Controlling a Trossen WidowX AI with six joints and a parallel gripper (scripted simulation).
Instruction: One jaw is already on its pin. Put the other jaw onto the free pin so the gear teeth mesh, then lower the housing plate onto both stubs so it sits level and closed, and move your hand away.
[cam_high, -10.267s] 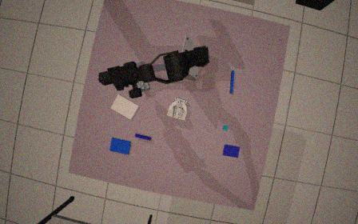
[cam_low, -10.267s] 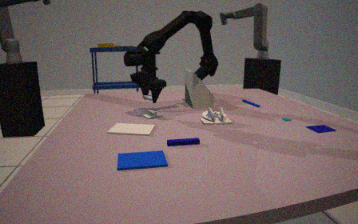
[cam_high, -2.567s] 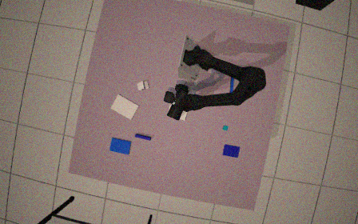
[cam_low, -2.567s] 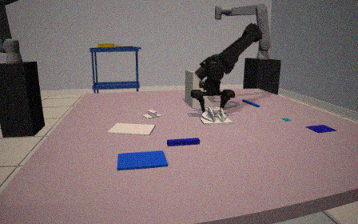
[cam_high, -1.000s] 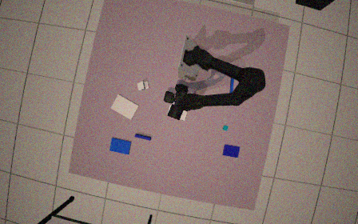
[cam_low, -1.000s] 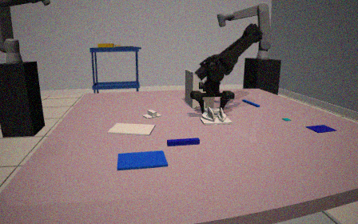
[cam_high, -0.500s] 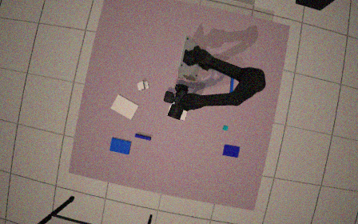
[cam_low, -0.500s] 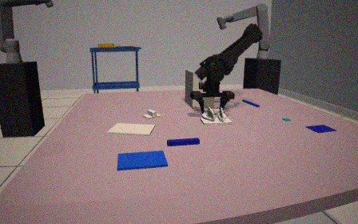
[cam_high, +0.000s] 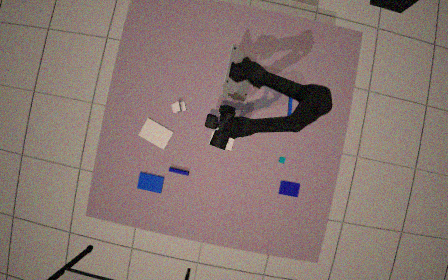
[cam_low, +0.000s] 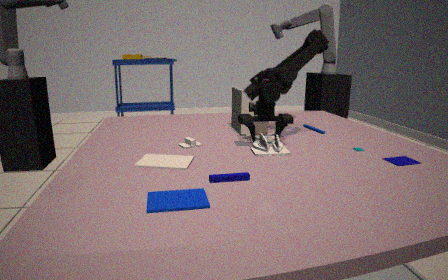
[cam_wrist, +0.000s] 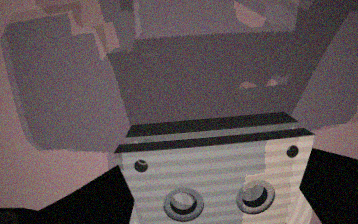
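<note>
My gripper (cam_low: 267, 139) (cam_high: 220, 139) points down over the assembly, shut on the pale housing plate (cam_wrist: 210, 167). In the wrist view the black fingers flank the plate, which has two ringed holes and two small corner holes. Something light shows off-centre inside each ringed hole. A second plate edge shows just beyond the held plate, with a thin strip between them. In the exterior view the white base plate (cam_low: 284, 152) (cam_high: 230, 144) lies on the table under the fingers, with upright white jaws (cam_low: 276, 144) on it. Their gear teeth and pins cannot be made out.
Small white pieces (cam_high: 178, 106) (cam_low: 190, 143) and a cream slab (cam_high: 155, 134) (cam_low: 165, 161) lie to the left. Blue slabs (cam_high: 150, 182) (cam_high: 289, 188), a dark blue bar (cam_high: 179, 171) (cam_low: 229, 177) and a teal piece (cam_high: 282, 160) lie around. A grey upright panel (cam_low: 238, 110) stands behind.
</note>
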